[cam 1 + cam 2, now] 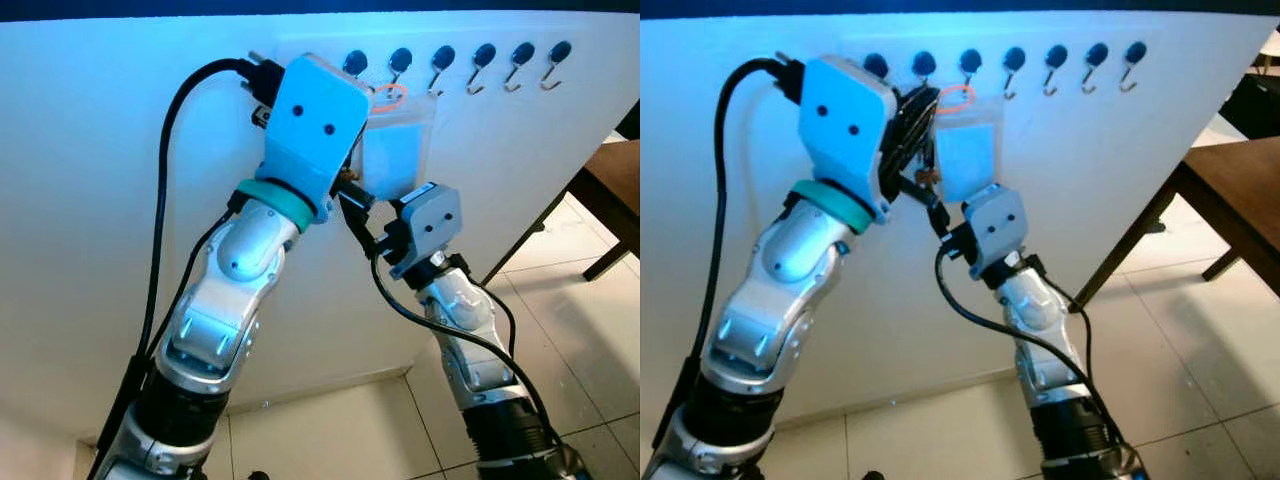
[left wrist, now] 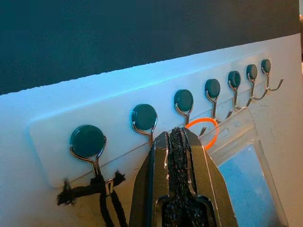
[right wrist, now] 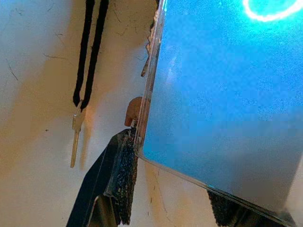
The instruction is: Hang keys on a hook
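Observation:
A white board carries a row of hooks [image 2: 212,88] with dark round heads. An orange ring [image 2: 211,136] lies over one hook, and a clear plastic pouch [image 1: 398,150] hangs from it. My left gripper [image 2: 179,133] is raised to the board, its fingers pressed shut at the ring's edge. From below, my right gripper [image 3: 175,175] reaches up, open, one finger [image 3: 120,175] on each side of the pouch's bottom edge. A black cord [image 2: 102,189] with a small pale key [image 3: 75,135] hangs from the leftmost hook.
Several hooks [image 1: 522,52] to the right of the pouch are bare. A dark wooden table [image 1: 1230,200] stands at the right, close to the board. Pale tiled floor [image 1: 580,300] lies below.

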`<state>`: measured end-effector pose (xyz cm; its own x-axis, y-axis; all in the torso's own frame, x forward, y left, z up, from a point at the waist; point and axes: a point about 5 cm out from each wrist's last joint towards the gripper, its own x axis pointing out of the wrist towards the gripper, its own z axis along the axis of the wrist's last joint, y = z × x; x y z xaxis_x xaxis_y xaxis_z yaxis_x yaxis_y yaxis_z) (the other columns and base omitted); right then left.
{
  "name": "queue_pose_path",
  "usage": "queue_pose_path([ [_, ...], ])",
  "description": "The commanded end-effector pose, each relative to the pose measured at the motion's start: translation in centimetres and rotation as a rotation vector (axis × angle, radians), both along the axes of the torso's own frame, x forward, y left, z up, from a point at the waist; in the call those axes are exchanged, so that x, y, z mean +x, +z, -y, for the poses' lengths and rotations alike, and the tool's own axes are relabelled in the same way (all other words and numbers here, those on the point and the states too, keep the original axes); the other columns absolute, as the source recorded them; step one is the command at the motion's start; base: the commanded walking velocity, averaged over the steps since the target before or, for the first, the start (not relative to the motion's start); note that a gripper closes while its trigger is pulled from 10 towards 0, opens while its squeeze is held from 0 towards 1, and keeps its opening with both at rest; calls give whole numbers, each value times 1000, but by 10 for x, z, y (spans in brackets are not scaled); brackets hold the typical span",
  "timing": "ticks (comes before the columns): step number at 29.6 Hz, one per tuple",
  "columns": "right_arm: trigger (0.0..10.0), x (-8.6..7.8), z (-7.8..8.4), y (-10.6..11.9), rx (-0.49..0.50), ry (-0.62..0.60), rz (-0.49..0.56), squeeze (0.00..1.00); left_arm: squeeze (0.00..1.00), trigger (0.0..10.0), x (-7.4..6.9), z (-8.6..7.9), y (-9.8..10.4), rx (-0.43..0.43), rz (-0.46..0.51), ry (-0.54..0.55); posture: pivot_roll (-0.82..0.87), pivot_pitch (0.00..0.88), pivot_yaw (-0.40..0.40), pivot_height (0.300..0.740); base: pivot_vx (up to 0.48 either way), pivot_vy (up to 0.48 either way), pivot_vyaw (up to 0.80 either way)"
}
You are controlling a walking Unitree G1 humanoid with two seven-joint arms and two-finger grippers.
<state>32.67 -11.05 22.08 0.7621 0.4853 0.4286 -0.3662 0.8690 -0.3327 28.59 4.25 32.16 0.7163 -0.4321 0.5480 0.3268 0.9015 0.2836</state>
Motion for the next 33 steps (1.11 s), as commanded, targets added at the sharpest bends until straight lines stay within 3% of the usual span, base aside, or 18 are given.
queue_pose_path([
  [1,10000,0,1,-4,0,-3,-8,0,0,10000,-5,3,-1,12,8,-10,-38,91,42,740,0,0,0],
  [17,10000,1,1,-5,-5,-5,-10,0,0,10000,-17,7,-3,15,1,-44,-36,89,41,740,0,0,0],
  [33,10000,1,0,-10,-6,-12,-24,0,0,10000,3,24,-1,43,15,-23,-48,92,54,740,0,0,0],
])
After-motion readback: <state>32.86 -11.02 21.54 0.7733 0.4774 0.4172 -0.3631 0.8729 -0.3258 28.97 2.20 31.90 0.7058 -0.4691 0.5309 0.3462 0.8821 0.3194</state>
